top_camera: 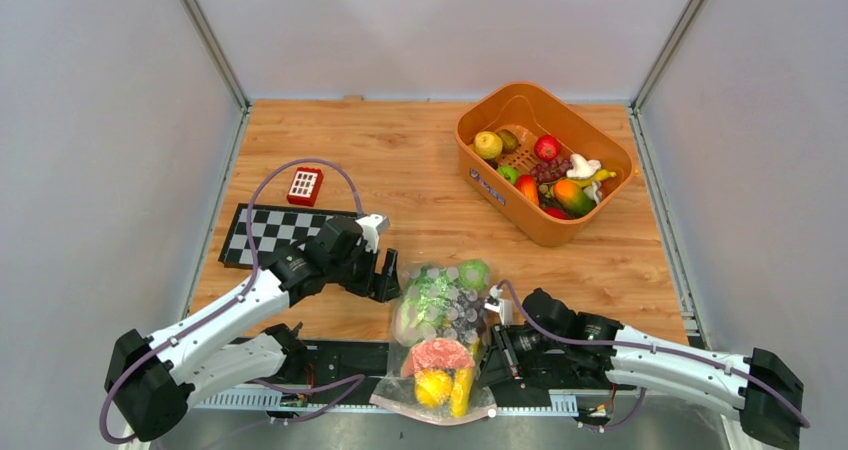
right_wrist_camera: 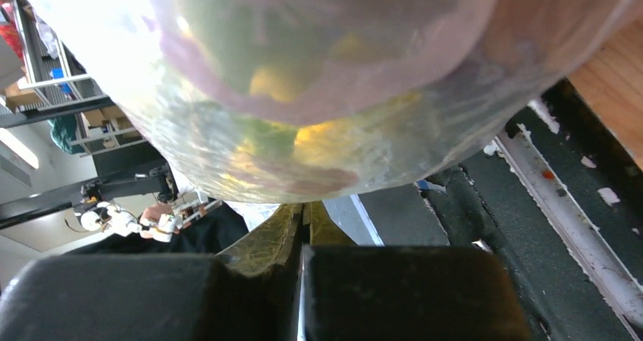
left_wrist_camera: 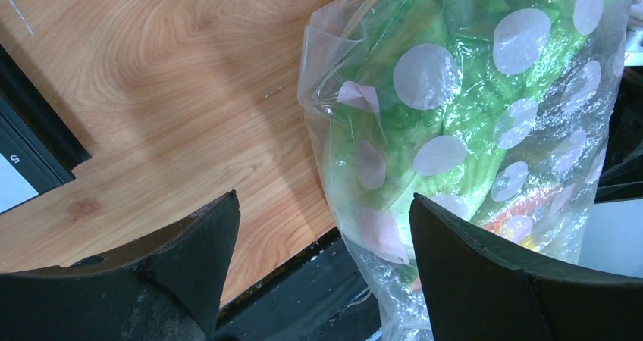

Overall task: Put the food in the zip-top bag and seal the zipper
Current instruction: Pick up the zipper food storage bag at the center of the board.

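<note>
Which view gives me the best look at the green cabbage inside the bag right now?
Left wrist. The cabbage fills much of the frame, sharp through the dotted bag. Top external shows it only as a small green patch at the bag's far end. Right wrist is pressed too close: blurred colours, cabbage not distinguishable.

Basket, block and board on a wooden table (top_camera: 400, 160).
An orange basket (top_camera: 500, 192) stood at the far right, set at an angle to the table's edges. A small red block (top_camera: 305, 185) with white buttons lay well apart on the left, just beyond a checkerboard (top_camera: 265, 232) that lay flat near the left edge.
</note>
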You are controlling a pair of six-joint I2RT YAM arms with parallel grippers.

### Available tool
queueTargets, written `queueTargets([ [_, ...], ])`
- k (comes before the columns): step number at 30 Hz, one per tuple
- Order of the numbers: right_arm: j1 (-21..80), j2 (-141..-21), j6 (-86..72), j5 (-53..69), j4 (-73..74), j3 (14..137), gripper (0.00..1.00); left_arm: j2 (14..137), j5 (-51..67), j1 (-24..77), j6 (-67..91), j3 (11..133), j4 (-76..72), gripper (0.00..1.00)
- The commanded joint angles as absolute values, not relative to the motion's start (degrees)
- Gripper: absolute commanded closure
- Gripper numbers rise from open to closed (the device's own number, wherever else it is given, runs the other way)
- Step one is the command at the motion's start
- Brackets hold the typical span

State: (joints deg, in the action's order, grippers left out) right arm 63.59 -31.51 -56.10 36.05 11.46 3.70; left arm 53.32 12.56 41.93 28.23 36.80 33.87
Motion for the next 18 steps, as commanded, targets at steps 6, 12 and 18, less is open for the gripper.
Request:
queueTargets([
  [6,63.6,-32.7,-53.7,25.2,3.8,11.5,1.00,52.8,11.6,42.2,28.4,39.2,31.3,0.12],
  [12,56.2,-37.3,-47.4,25.0,4.1,18.8,1.00,51.9,9.7,42.2,26.8,42.3,31.3,0.12],
  [18,43.1,-48.6,-46.6,31.4,-5.1,24.2,1.00,53.0,8.0,42.2,23.8,47.2,31.8,0.12],
])
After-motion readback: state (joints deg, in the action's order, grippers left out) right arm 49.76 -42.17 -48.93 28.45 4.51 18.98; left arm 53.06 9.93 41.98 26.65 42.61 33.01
